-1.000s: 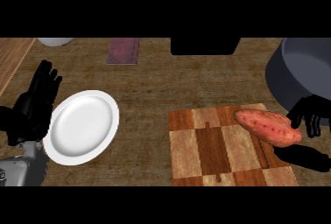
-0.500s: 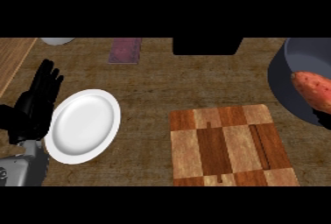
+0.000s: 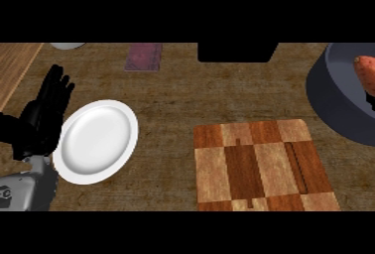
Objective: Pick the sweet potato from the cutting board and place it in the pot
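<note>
The orange sweet potato [image 3: 365,73] shows at the view's right edge, cut off by it, inside the outline of the dark grey pot [image 3: 338,99]. Whether it rests in the pot or hangs above it I cannot tell. Just below it a black sliver of my right hand [image 3: 370,102] peeks in at the edge; the rest of that hand is out of view. The checkered wooden cutting board [image 3: 262,166] lies bare at lower centre-right. My left hand [image 3: 38,125] rests open at the far left, fingers up, beside a plate.
A white plate [image 3: 96,141] lies left of the board. Along the back stand a maroon block [image 3: 144,56], a black box [image 3: 238,51] and a pale round thing [image 3: 67,46]. A lighter wooden strip [image 3: 15,64] runs along the left edge.
The sweet potato left the cutting board, carried right and back to the pot by my right hand. That hand has slid almost out of view. The left hand has stayed still.
</note>
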{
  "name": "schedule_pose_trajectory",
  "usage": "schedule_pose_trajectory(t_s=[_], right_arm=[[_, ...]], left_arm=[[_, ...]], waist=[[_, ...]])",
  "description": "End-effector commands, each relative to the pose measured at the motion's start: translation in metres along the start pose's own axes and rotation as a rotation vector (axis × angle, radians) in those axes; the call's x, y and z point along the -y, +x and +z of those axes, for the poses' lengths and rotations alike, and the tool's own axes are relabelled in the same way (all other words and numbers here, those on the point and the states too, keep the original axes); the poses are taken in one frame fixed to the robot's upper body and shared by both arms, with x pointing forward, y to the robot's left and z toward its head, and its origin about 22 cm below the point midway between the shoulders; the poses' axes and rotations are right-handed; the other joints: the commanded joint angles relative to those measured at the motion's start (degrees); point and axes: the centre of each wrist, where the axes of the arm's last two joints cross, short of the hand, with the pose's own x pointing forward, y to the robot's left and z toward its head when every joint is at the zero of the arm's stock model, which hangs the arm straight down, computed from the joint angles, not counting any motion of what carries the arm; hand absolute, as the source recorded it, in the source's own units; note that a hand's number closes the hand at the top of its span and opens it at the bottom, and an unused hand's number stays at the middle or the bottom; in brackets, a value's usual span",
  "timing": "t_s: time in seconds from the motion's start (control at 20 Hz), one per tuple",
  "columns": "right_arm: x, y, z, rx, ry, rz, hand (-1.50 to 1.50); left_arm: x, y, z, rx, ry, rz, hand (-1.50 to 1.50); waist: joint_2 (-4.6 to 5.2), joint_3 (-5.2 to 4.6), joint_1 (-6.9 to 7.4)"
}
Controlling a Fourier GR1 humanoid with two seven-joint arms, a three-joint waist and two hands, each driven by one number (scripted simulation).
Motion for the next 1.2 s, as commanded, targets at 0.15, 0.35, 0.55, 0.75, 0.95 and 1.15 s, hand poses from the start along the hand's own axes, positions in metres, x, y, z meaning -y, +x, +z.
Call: schedule_pose_trajectory(t_s=[0.15,0.35,0.55,0.75,0.95,1.15], right_arm=[[0.002,-0.051,-0.008,0.003,-0.117,0.439,1.50],[0.010,-0.070,-0.036,-0.038,-0.112,0.465,1.50],[-0.025,-0.089,-0.039,-0.054,-0.074,0.459,1.50],[-0.022,-0.107,-0.035,-0.171,0.001,0.356,1.50],[-0.011,-0.115,-0.036,-0.218,0.069,0.229,-1.50],[-0.046,-0.113,-0.031,-0.176,0.152,0.051,-1.50]], left_arm=[[0.001,0.009,-0.006,0.037,-0.028,0.001,0.00],[0.000,0.015,-0.008,0.019,-0.016,0.001,0.00],[0.016,0.006,0.001,0.018,-0.028,0.001,0.00],[-0.008,0.006,-0.002,0.033,-0.029,-0.007,0.00],[0.004,0.001,-0.003,0.035,-0.036,0.007,0.00],[0.015,0.001,-0.006,0.026,-0.030,0.013,0.00]], waist=[[0.87,0.08,1.81],[0.53,0.08,1.56],[0.62,0.15,2.22],[0.85,0.18,2.55],[1.13,0.27,2.58],[1.11,0.30,2.22]])
